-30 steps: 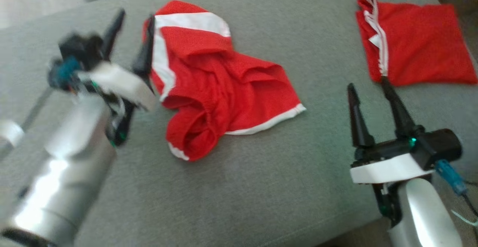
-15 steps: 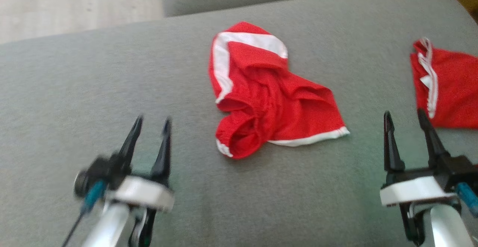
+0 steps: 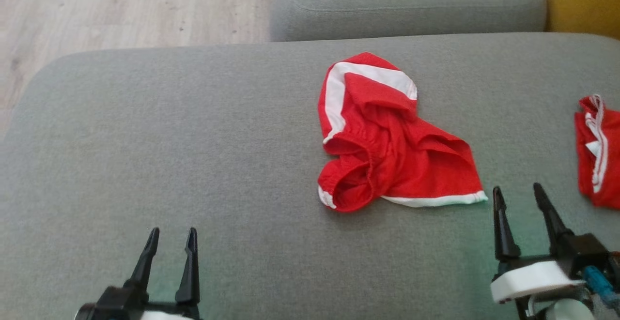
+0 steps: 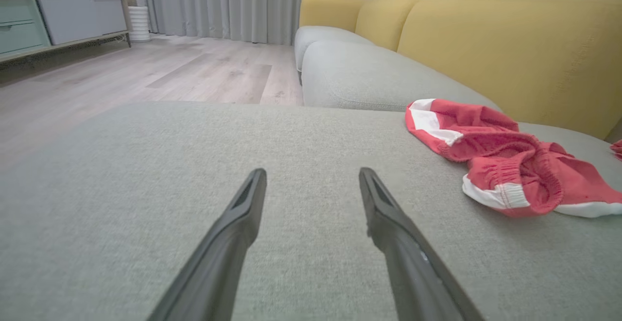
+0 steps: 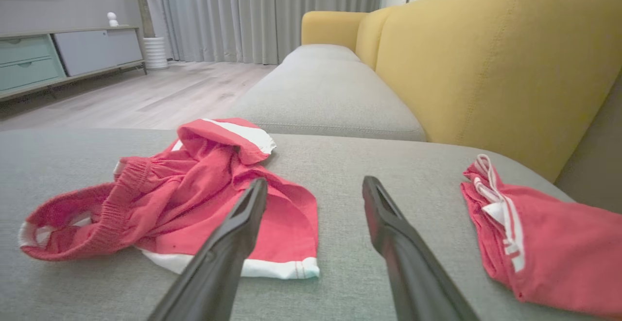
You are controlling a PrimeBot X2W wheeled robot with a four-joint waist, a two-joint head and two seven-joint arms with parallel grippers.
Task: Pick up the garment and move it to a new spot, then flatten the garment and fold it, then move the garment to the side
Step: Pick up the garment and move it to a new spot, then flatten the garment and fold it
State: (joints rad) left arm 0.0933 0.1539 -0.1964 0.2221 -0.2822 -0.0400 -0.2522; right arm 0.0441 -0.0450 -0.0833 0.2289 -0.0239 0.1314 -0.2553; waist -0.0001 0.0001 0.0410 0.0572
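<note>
Red shorts (image 3: 387, 155) lie crumpled toward the cushion's (image 3: 193, 141) far edge, so flattening looks next; left pincer (image 3: 173, 233) and right pincer (image 3: 516, 189) gape wide, empty.

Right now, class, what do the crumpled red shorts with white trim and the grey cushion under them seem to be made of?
Crumpled red shorts with white trim: probably a soft, matt knit fabric; they slump in folds and the waistband is gathered like elastic. Grey cushion: matt woven upholstery cloth; a fine flecked weave shows close up.
</note>
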